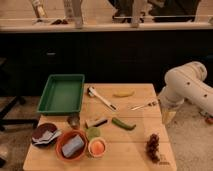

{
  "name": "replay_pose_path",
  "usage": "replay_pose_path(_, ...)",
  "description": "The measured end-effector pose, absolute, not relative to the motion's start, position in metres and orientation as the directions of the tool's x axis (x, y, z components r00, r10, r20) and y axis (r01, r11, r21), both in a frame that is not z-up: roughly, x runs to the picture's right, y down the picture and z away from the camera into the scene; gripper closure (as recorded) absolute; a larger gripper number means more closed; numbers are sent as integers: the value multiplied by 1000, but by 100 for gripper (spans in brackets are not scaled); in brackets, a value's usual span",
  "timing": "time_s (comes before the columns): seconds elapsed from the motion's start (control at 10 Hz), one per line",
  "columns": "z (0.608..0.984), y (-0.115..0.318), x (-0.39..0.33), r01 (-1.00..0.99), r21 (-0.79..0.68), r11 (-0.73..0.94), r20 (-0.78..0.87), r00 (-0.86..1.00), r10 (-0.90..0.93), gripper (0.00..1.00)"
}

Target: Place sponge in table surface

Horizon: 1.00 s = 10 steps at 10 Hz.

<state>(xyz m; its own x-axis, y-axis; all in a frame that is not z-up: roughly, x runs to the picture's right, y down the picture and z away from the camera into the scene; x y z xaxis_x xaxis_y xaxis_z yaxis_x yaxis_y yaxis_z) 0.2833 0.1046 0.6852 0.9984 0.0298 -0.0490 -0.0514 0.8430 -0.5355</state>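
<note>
At the near table edge sits your target: the sponge [73, 145] lies inside the orange bowl [60, 146], so it has to come up over the rim before it can go on the table surface [126, 152]. A small orange cup [97, 147] is just beside the bowl on its right, and stacked dishes [44, 135] are just left of it. Grapes [153, 146] lie near right, with bare wood between them and the cup; I'd call that your drop zone.

Next row back: metal cup [74, 120], round green fruit [93, 132], brush block [96, 122], long green vegetable [123, 124]. They crowd the bowl's far side, so approach from above.

The gripper [167, 116] hangs off the table's right edge, well apart from the sponge, jaws apart and holding nothing.

Farther back: fork [144, 105], white-handled utensil [101, 97], banana [123, 93], green tray [62, 93]. By my read, the pick isn't started.
</note>
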Motion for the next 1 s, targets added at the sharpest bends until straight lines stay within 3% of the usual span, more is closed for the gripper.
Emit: replay_pose_path(1.0, 677, 108, 271, 23, -534, 845, 2, 1000, -26, 20)
